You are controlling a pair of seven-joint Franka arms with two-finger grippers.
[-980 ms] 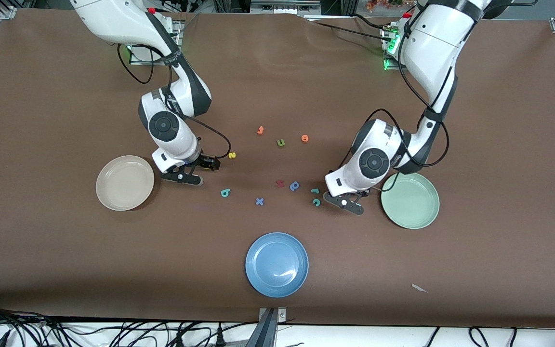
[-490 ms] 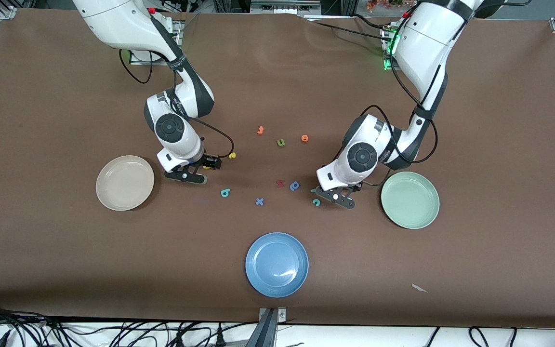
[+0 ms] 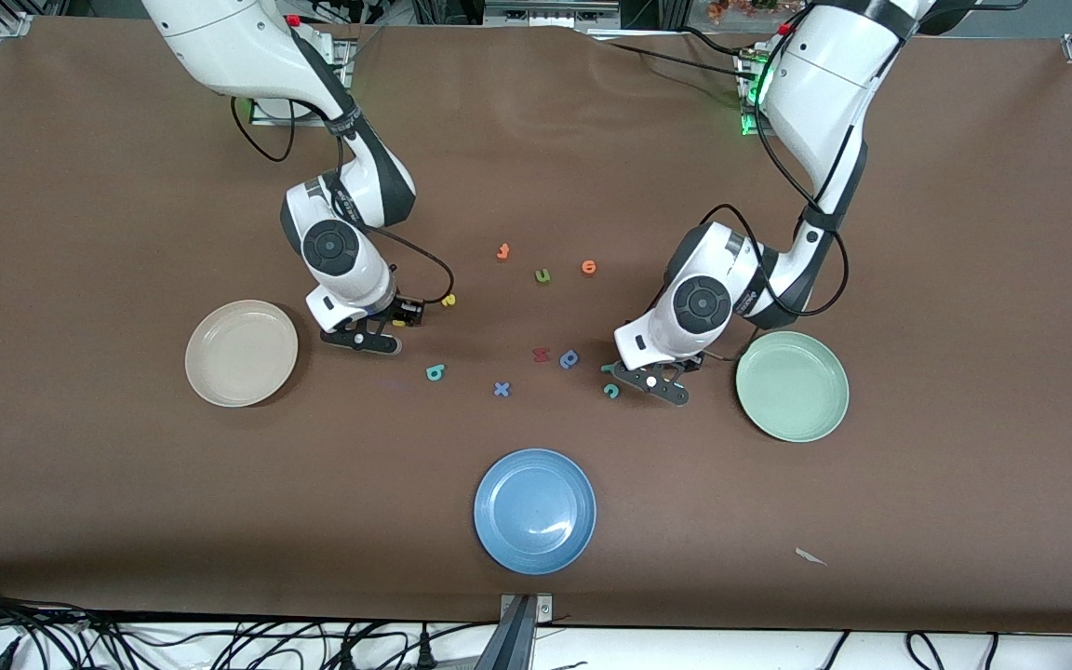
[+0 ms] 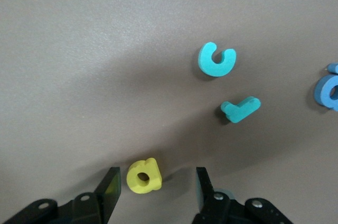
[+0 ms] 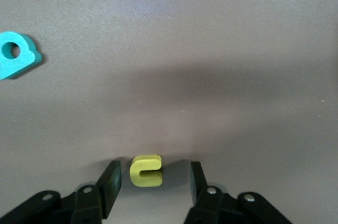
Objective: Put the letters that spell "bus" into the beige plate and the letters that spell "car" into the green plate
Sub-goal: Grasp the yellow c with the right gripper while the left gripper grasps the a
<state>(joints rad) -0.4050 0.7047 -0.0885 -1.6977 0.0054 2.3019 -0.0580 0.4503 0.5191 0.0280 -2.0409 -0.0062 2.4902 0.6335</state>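
The brown bench (image 3: 964, 279) carried three round plates: the beige plate (image 3: 241, 353) toward the right arm's end, the green plate (image 3: 792, 386) toward the left arm's end, and a blue plate (image 3: 535, 511) between them, nearest the front camera. Both plates of the task held no letters.

The right arm bent down from its base beside the beige plate, its right gripper (image 5: 152, 182) low over the bench, fingers apart on either side of the yellow "u" (image 5: 146, 170), with gaps showing on both sides. The teal "b" (image 3: 435, 373) lay nearer the front camera; the yellow "s" (image 3: 448, 300) lay just beside the gripper.

The left arm folded down beside the green plate, its left gripper (image 4: 156, 188) low, fingers spread about the yellow "a" (image 4: 143, 176) without touching it. The teal "r" (image 4: 241, 109) and teal "c" (image 4: 216, 59) lay close together nearby.
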